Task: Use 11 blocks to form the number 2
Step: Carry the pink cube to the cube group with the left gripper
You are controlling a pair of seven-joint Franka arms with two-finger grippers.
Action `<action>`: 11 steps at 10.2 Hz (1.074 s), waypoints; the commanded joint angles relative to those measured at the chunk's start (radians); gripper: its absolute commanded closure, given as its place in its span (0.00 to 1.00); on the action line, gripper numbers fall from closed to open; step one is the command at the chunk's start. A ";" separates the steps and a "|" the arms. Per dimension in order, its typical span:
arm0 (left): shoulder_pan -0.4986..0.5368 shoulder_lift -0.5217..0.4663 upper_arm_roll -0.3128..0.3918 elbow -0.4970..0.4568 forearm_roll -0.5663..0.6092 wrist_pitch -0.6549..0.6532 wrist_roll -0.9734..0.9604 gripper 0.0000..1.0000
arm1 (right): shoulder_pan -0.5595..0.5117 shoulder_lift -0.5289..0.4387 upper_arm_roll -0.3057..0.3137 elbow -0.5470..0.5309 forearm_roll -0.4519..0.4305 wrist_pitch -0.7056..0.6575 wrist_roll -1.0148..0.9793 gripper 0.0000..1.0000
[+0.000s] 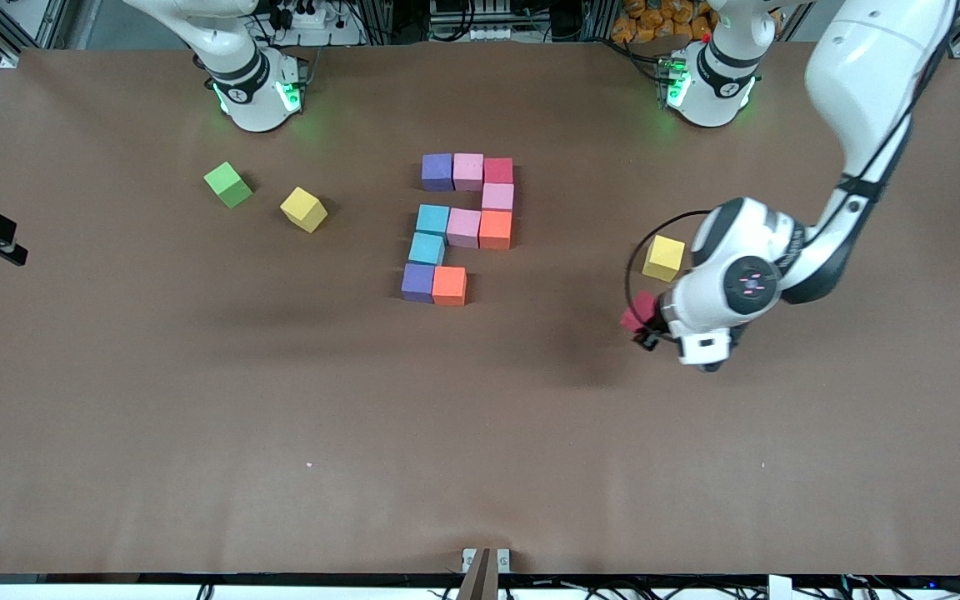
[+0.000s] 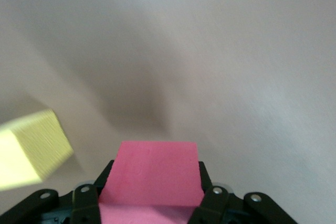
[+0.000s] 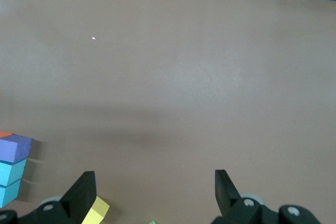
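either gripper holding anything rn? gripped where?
Left gripper holds a red block by two opposite side faces, over bare table beside a yellow cube. Right gripper is open, holding nothing.

The left arm reaches down from its base, its elbow bent, and its wrist points nearly straight down above the counter [image 1: 197, 433]. The left pincer [image 1: 645, 327] is closed on a red block [image 1: 637, 312] (held up in the air). The right arm waits; the right pincer [image 3: 153, 192] has its fingers wide apart.
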 commanded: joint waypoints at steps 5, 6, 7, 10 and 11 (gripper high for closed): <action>-0.230 0.126 0.009 0.191 -0.018 -0.031 -0.379 1.00 | -0.013 -0.009 0.005 0.003 0.014 -0.006 0.009 0.00; -0.249 0.144 0.010 0.202 -0.018 -0.017 -0.442 1.00 | -0.013 -0.009 0.005 0.003 0.013 -0.006 0.009 0.00; -0.263 0.161 0.010 0.220 -0.018 -0.005 -0.493 1.00 | -0.013 -0.009 0.002 0.003 0.010 -0.007 0.009 0.00; -0.304 0.189 0.012 0.236 -0.018 0.071 -0.611 1.00 | -0.015 -0.010 0.002 0.003 0.007 -0.009 0.007 0.00; -0.327 0.198 0.012 0.236 -0.017 0.108 -0.663 1.00 | -0.015 -0.010 0.002 0.003 0.006 -0.012 0.007 0.00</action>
